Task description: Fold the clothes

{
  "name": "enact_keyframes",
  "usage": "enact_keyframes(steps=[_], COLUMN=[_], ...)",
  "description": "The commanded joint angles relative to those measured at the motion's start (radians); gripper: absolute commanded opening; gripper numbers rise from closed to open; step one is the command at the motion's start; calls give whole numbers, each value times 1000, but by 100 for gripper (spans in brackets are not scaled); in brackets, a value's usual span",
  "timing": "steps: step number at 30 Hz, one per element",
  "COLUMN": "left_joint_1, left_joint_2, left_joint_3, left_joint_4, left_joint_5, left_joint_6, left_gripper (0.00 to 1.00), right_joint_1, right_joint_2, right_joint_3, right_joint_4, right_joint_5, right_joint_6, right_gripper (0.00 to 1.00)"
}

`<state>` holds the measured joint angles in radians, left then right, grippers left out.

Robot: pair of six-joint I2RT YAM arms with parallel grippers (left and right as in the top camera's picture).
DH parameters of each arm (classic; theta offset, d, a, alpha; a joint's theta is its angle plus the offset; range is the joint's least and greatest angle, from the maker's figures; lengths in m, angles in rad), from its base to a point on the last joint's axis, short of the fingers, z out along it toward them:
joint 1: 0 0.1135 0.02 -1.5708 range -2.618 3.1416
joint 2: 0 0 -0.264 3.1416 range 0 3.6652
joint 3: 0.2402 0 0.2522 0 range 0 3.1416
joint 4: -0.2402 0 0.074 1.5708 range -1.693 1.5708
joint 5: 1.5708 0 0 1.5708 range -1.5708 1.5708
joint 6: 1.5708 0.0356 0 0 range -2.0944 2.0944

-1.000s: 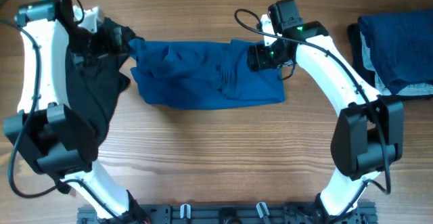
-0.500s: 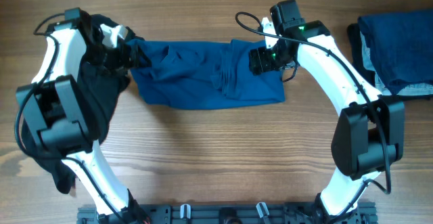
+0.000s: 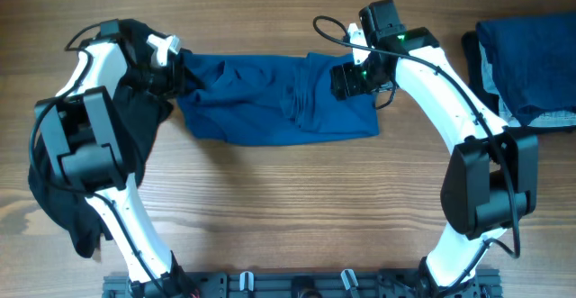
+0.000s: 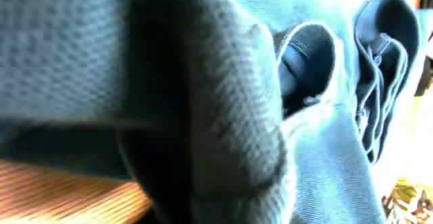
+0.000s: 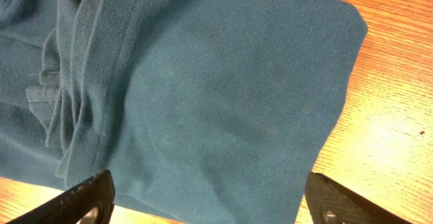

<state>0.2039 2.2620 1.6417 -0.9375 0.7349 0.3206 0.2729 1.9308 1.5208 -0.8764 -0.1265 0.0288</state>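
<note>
Blue shirt (image 3: 270, 109) lies bunched lengthwise mid-counter (image 3: 288, 208). Left jaws are at its left end, buried in cloth; I can't tell if they're clenched. Right jaws hang released, spread wide over the shirt's right end. Black garment (image 3: 126, 145) lies under the left arm; dark folded pile (image 3: 526, 64) at far right.

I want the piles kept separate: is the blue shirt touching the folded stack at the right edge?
Apart. The overhead view shows bare wooden table between the blue shirt and the folded stack.
</note>
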Motion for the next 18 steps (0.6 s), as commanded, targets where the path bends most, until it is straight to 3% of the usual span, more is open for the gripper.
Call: enact_keyframes(steps=[1,9,18], left_joint_1=[-27,16,-110], left_joint_2=[16,-133,-398], left_joint_3=[-6,-5,-5], left_joint_4=[1,-110,-97], left_joint_5=[39,27,-164], left_joint_6=[-11,-45,-194], left_gripper=[4,4,4], right_joint_1=[-4,-4,-45], right_joint_2=[-31,-31,-31], right_joint_3=[21,21,21], right_joint_4=[-5,-6,-15], right_joint_5=[-4,-4,-62], right_joint_6=[-3,-3,32], right_gripper=[90,91,89])
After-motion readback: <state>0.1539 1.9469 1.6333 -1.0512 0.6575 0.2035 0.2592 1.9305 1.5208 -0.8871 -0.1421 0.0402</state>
